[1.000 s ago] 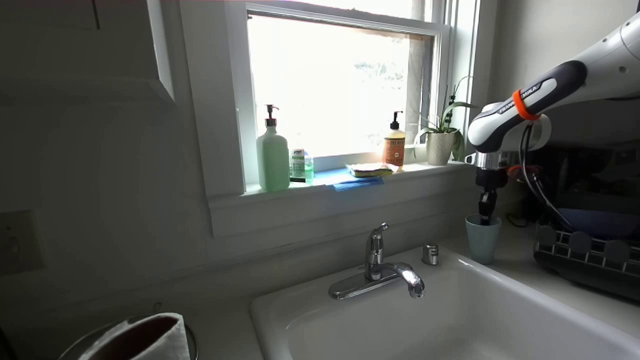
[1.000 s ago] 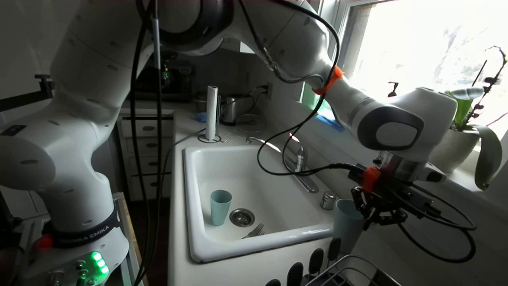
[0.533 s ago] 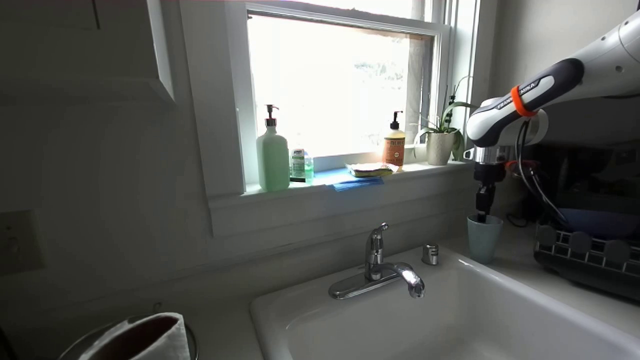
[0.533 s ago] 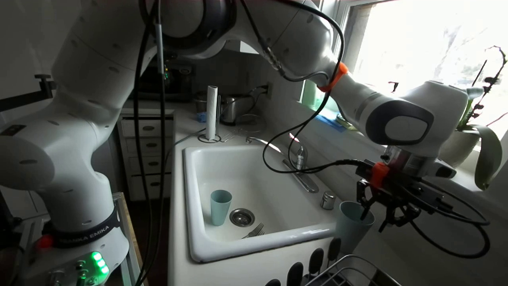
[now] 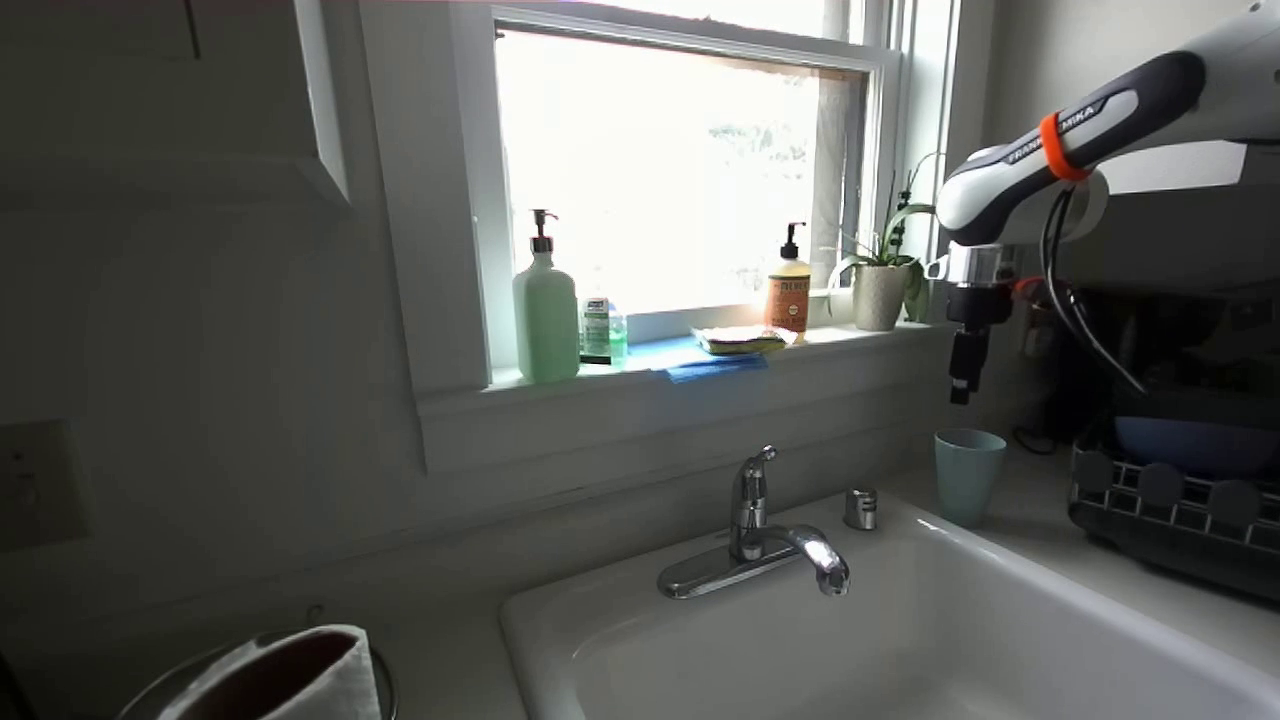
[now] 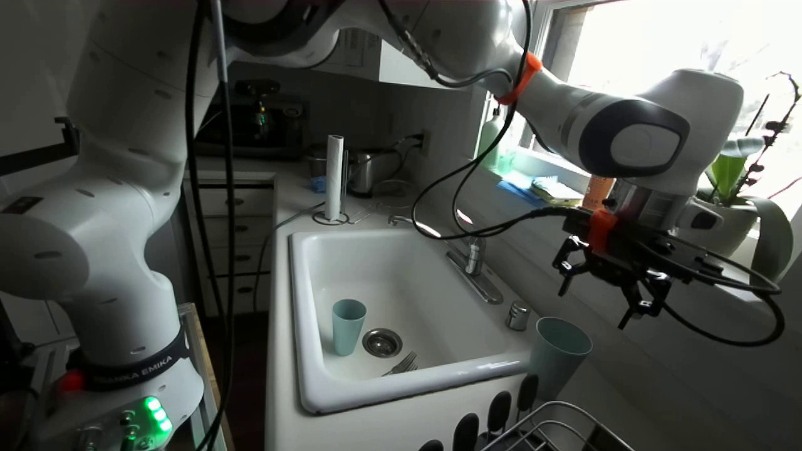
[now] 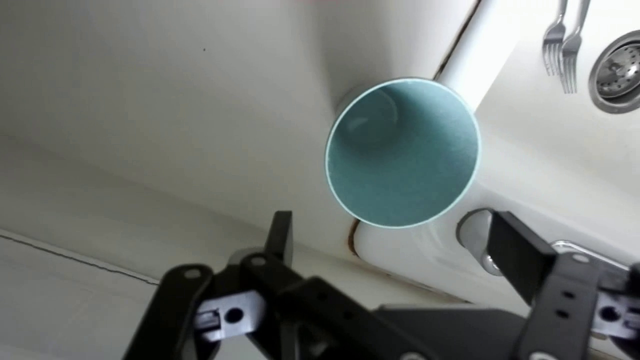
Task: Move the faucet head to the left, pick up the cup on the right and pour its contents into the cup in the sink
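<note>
A light blue-green cup [image 5: 968, 480] stands upright on the counter beside the sink's corner. The same cup [image 6: 559, 366] appears below my gripper [image 6: 592, 310] in an exterior view. My gripper is open, raised above the rim and apart from it, with nothing held. In the wrist view its two fingers [image 7: 517, 255] are spread wide, the cup [image 7: 405, 155] ahead of them; a pale glint lies at its bottom, contents unclear. A similar cup [image 6: 348, 327] is upright inside the sink [image 6: 395, 266]. The faucet head [image 5: 830, 570] hangs over the basin; its spout shows in both exterior views.
Two forks [image 7: 570, 55] lie by the drain [image 7: 620, 70]. A dish rack [image 5: 1180, 520] sits close to the counter cup. On the windowsill are a green bottle [image 5: 546, 325], an orange soap bottle [image 5: 788, 300], a sponge [image 5: 740, 342] and a potted plant [image 5: 880, 295]. Cables loop from the arm.
The gripper has risen from the counter cup's rim to well above it, and its fingers have spread from close together to wide. The cup shifted very slightly, then stayed put.
</note>
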Controlling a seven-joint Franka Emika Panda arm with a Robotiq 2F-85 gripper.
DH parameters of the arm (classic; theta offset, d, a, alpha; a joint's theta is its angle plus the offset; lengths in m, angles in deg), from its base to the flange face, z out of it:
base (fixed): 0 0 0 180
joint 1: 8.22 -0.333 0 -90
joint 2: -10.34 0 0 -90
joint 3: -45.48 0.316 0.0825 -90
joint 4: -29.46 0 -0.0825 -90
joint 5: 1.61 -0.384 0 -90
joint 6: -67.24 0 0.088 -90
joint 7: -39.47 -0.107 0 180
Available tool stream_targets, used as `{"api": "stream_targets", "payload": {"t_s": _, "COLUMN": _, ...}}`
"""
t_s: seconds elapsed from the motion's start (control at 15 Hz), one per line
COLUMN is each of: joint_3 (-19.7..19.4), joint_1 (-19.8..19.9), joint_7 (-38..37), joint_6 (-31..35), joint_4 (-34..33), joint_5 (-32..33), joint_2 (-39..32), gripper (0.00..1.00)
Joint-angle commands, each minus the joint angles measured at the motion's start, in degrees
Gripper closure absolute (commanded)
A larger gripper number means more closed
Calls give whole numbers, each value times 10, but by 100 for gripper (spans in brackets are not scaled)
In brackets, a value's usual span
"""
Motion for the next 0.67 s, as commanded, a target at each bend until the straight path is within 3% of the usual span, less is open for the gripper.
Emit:
{"api": "stream_targets", "payload": {"t_s": 0.0, "joint_3": -3, "joint_1": -15, "joint_7": 2, "joint_6": -15, "joint_4": 56, "joint_5": 16, "joint_2": 70, "gripper": 0}}
{"api": "stream_targets", "payload": {"t_s": 0.6, "joint_3": -18, "joint_1": -59, "joint_7": -49, "joint_6": -22, "joint_4": 155, "joint_5": 49, "joint_2": 181, "gripper": 0}}
